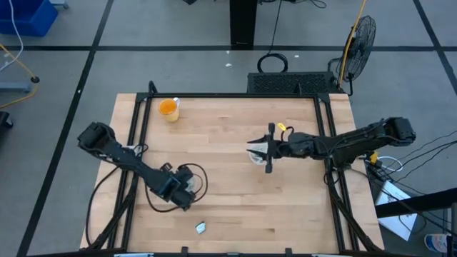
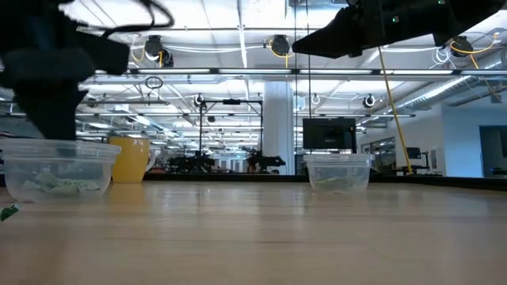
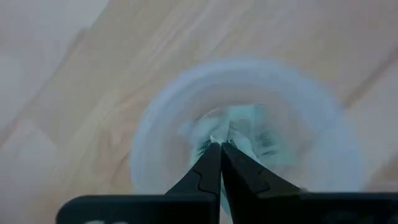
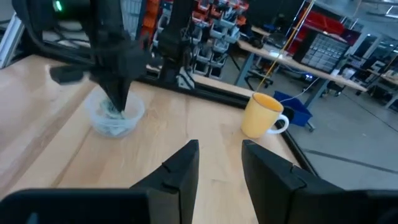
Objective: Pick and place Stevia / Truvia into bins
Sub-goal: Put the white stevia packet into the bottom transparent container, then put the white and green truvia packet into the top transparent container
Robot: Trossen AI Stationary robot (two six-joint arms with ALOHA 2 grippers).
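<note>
Two clear bins on the wooden table (image 1: 228, 143): one bin (image 3: 245, 124) toward the near-left corner under the left gripper (image 3: 221, 146), a second bin (image 1: 257, 155) nearer the right edge, at mid-depth, beneath the right gripper (image 1: 269, 148). Left fingers pressed together with no gap, tips down at rim height over the cup, above pale green and white sachets (image 3: 249, 134) – cannot tell whether anything is pinched between them. Several sachets in that cup, too blurred to count; some pale ones in the other cup too. Right fingers parted by a clear gap, holding nothing. One loose sachet (image 1: 201, 228) near the front edge, alone. One yellow mug (image 1: 168, 108) close to the far-left corner.
</note>
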